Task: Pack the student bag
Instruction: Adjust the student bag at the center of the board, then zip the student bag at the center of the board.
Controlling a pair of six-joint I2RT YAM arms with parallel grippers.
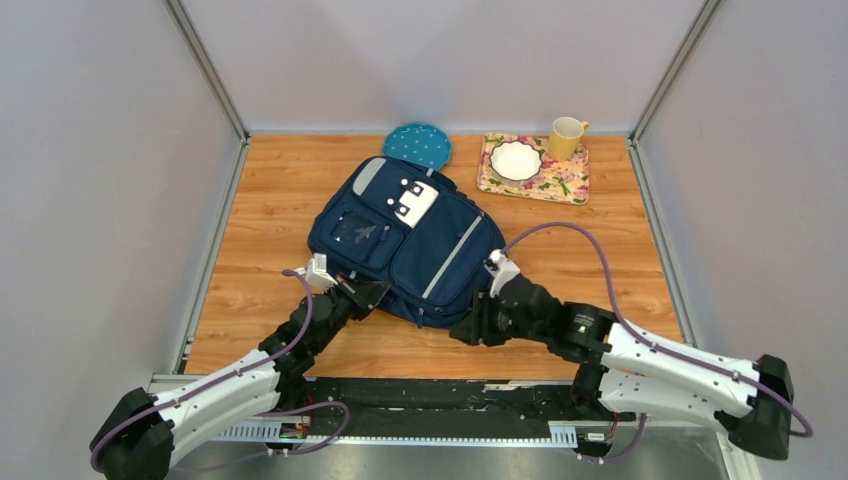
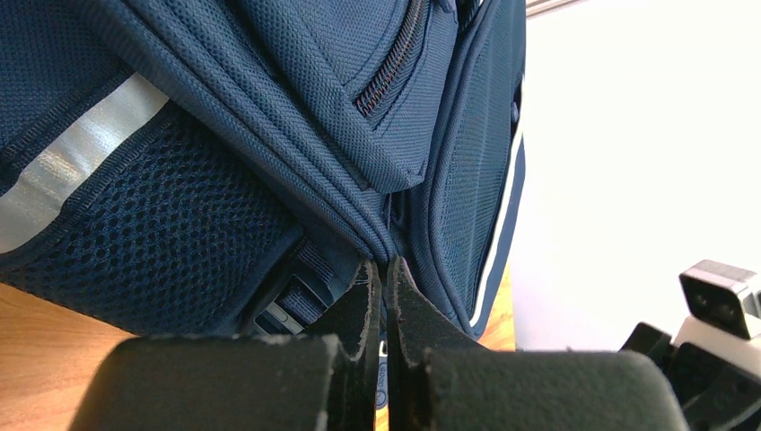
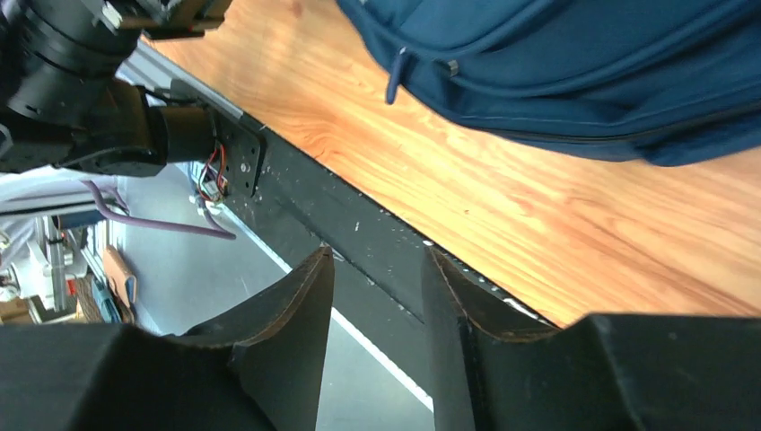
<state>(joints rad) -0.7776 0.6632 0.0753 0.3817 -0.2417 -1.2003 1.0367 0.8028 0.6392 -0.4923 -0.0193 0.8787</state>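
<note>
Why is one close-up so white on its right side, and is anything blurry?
Left wrist view: background beyond the backpack is overexposed to white; left fingers blurred up close. Right wrist view: even light, right fingers soft. Top view: sharp.

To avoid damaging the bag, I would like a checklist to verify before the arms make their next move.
1. Student bag lies flat on the table, front side up: ok.
2. Left fingers are shut at the bag's near edge: ok.
3. Something pinched between them: cannot tell.
4. Right fingers are apart, nothing between them: ok.
5. An open compartment for packing: not ok, none shows.
6. Yellow mug and tray stand far from both arms: ok.
</note>
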